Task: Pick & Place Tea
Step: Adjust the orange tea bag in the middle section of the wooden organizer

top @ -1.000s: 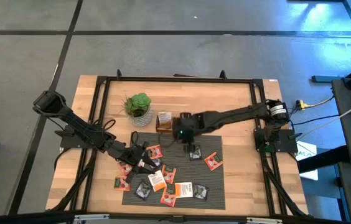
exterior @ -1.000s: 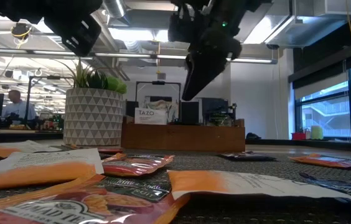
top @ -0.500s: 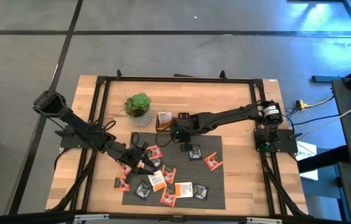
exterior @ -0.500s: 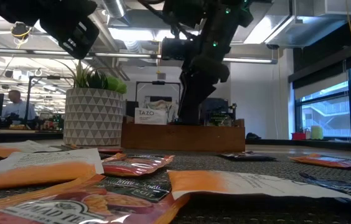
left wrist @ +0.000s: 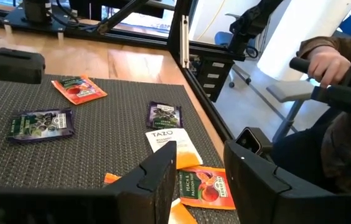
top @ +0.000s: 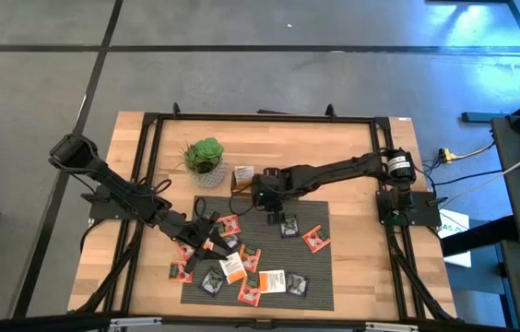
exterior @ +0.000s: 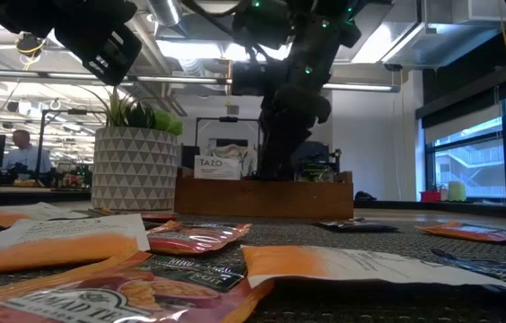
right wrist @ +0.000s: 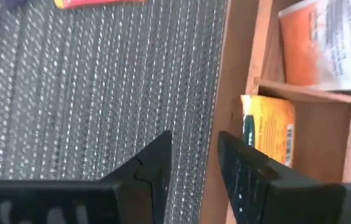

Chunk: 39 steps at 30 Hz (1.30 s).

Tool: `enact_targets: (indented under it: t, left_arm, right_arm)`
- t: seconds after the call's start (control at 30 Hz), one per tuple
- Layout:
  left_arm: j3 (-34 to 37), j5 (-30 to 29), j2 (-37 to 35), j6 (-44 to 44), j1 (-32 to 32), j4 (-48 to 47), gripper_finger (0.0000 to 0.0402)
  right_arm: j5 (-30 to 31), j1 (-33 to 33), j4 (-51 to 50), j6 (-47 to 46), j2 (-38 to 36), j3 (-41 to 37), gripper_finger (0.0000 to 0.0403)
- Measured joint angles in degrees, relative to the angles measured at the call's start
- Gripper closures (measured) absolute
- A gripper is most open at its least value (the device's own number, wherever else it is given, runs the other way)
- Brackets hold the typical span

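Right gripper (top: 258, 191), released and empty, over wooden tray (right wrist: 269, 93) edge; left gripper (top: 206, 232), released, above tea sachets (top: 232, 267).

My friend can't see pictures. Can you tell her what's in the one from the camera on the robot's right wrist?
The right gripper hangs with its jaws a little apart and nothing between them, over the edge of a wooden tray beside a dark woven mat. In the tray, an orange tea bag stands in one compartment and an orange-and-white tea bag lies in the next.
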State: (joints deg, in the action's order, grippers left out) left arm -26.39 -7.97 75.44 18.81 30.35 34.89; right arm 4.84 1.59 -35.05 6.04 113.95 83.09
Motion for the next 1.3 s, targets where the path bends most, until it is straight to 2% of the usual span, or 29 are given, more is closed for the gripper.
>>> enact_targets:
  t: [0.17,0.3,0.57,0.73,1.07,1.3]
  left_arm:
    - [0.00,0.00,0.00,0.03,0.00,-0.04,0.0269]
    - [-0.01,-0.02,0.00,0.02,0.00,-0.20,0.0268]
    - [0.00,-0.04,0.00,0.10,0.00,-0.45,0.0266]
    - [-0.02,-0.04,0.00,0.07,0.00,-0.44,0.0269]
    - [0.00,-0.04,0.00,0.04,0.00,-0.45,0.0266]
    - [0.00,-0.07,0.00,0.04,0.00,-0.44,0.0270]
  right_arm:
    - [0.12,-0.20,0.55,0.04,0.30,0.00,0.0270]
    - [3.01,-0.30,0.51,0.00,0.29,0.00,0.0270]
    - [3.37,-0.68,0.64,0.02,0.55,0.00,0.0270]
    - [8.86,-0.68,0.59,0.17,0.55,0.00,0.0270]
    - [16.04,-0.89,0.86,0.42,0.55,0.00,0.0270]
    - [16.63,-2.62,3.29,0.45,0.55,0.02,0.0270]
